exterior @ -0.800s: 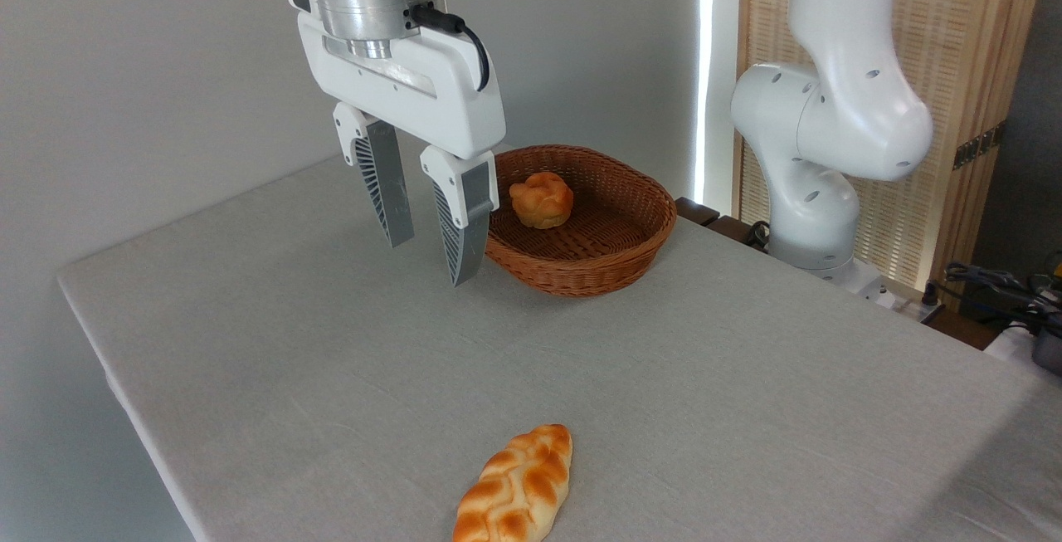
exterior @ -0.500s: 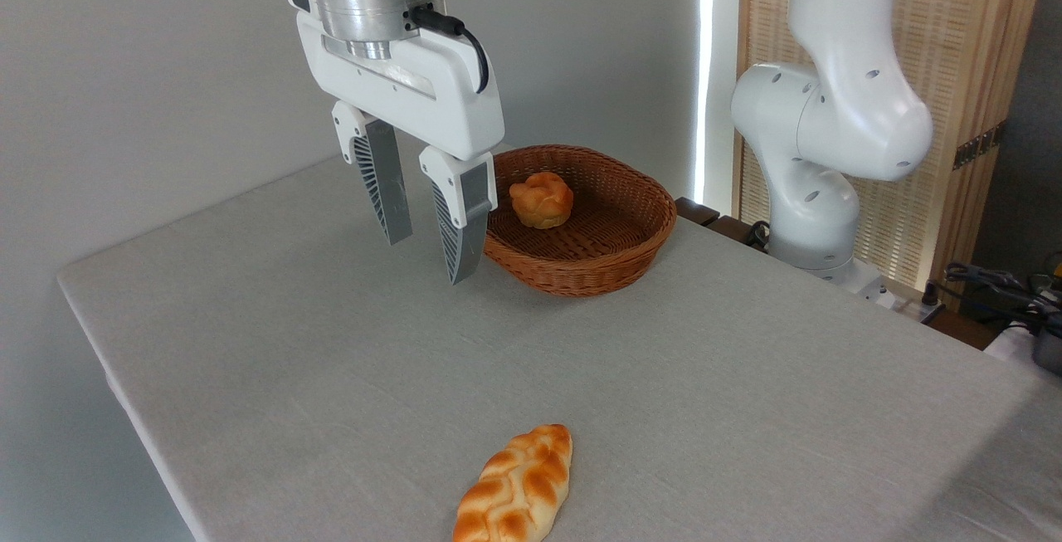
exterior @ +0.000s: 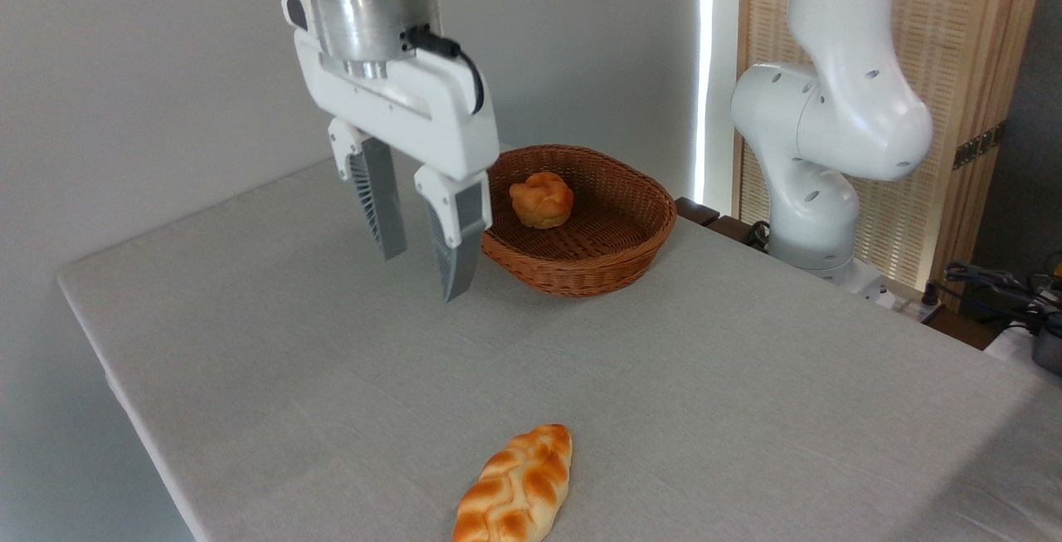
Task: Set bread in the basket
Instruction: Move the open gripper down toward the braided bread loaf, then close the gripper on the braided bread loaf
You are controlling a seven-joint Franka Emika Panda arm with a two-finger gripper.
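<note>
1. The fingers point(exterior: 386, 218) hang spread apart and empty above the surface point(exterior: 332, 376), just left of the basket point(exterior: 581, 264), which holds a small round bun point(exterior: 541, 200).
2. The bread point(exterior: 516, 488) lies on the surface at the near edge, well apart from the fingers, toward the camera and slightly right.
3. Its long axis runs diagonally, lower-left to upper-right, so the fingers probably need to close across that line.

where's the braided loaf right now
The braided loaf lies on the grey table at the bottom centre of the picture, far from the wicker basket and the open gripper.
</note>
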